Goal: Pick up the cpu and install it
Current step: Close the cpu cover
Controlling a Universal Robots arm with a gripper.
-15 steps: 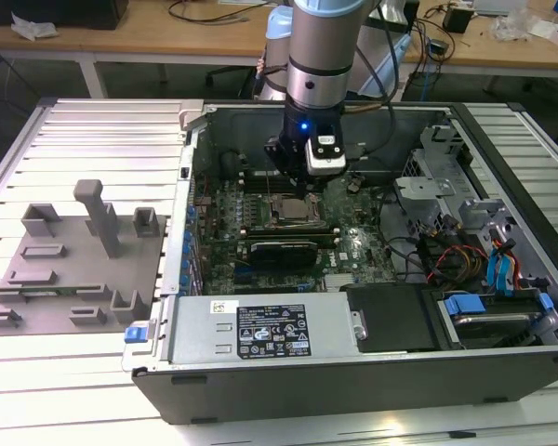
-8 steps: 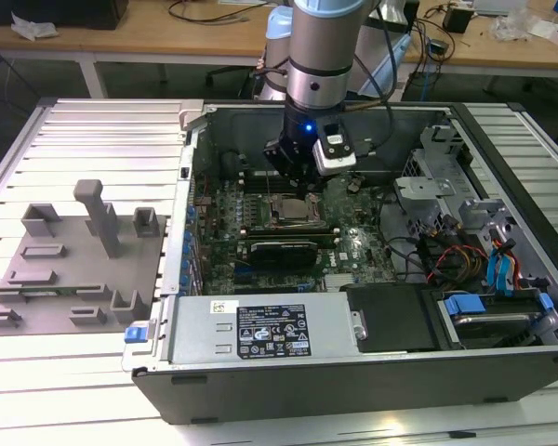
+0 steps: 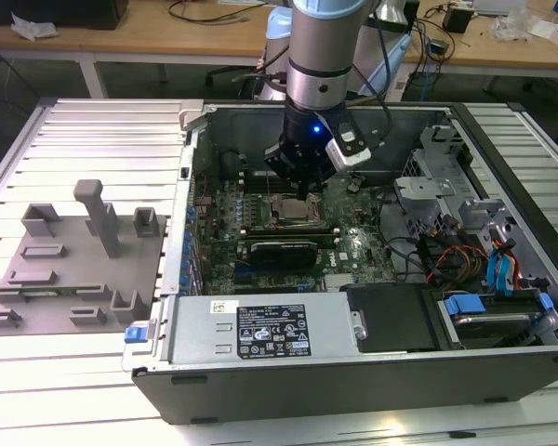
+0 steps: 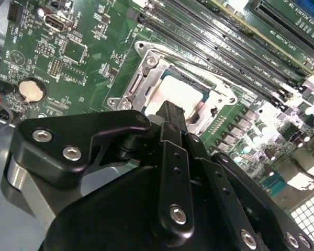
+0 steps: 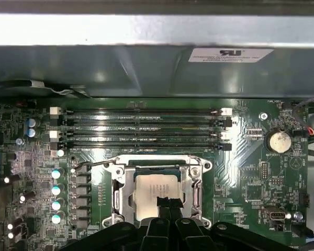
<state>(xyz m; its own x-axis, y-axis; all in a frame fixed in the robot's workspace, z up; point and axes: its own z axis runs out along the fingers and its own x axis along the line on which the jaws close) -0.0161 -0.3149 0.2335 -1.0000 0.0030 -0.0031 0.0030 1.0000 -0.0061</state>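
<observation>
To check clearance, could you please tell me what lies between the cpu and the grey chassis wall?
Four parallel memory slots lie there, shown in the first wrist view.

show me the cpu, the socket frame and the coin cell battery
cpu (image 5: pixel 153 187): first wrist view, on the middle of its shiny top.
socket frame (image 5: pixel 120 189): first wrist view, on one metal side rail.
coin cell battery (image 5: pixel 278 141): first wrist view, on the centre of its round face.

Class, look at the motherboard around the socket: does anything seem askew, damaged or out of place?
Nothing stands out. The cpu lies flat and square inside the socket frame, with the shut gripper at its edge.
</observation>
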